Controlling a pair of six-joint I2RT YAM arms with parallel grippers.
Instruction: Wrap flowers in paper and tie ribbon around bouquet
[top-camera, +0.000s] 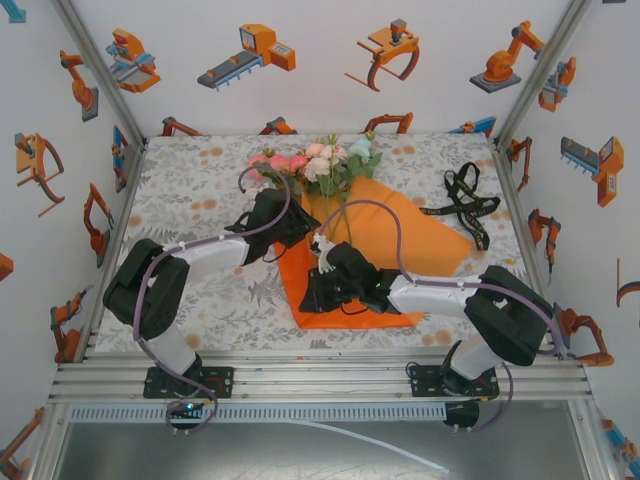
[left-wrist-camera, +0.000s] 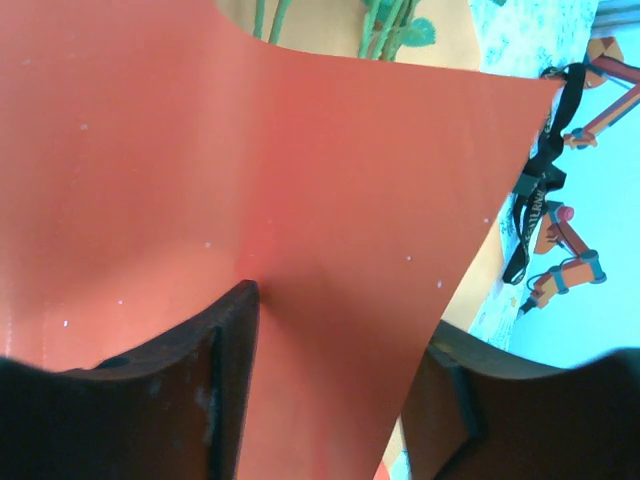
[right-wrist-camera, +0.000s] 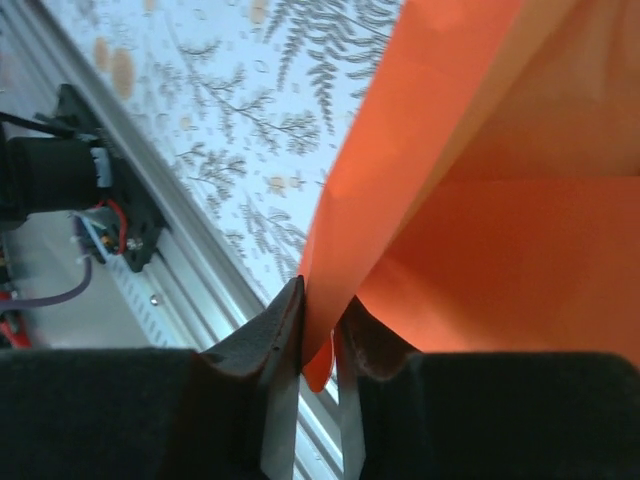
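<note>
The right gripper (right-wrist-camera: 322, 322) is closed on the paper (right-wrist-camera: 480, 240). Its two fingers (right-wrist-camera: 272, 335) pinch a thin folded edge of the orange sheet between their tips, and the sheet rises away from them in a crease. From above, this right gripper (top-camera: 320, 290) sits on the near left part of the paper (top-camera: 420, 235), close to the near edge of the table (top-camera: 200, 200). The left gripper (left-wrist-camera: 340, 320) stands open. Its fingers (left-wrist-camera: 215, 360) are well apart, and a raised flap of the paper (left-wrist-camera: 300, 160) runs down between them. The left-hand finger lies against the sheet, while the other finger stands clear of it. In the overhead view the left gripper (top-camera: 292, 225) is at the left edge of the sheet, just beside the flower stems. The paper lies around the middle of the table, and its left side is lifted and folded where both grippers meet it. The flowers (top-camera: 315, 160) lie at the far edge of the table near its middle. Their blooms are on the cloth, and their green stems (left-wrist-camera: 385, 25) run back onto the orange sheet. The ribbon (top-camera: 465, 205) lies loose toward the far right corner of the table, just beside the right edge of the paper and apart from both grippers.
</note>
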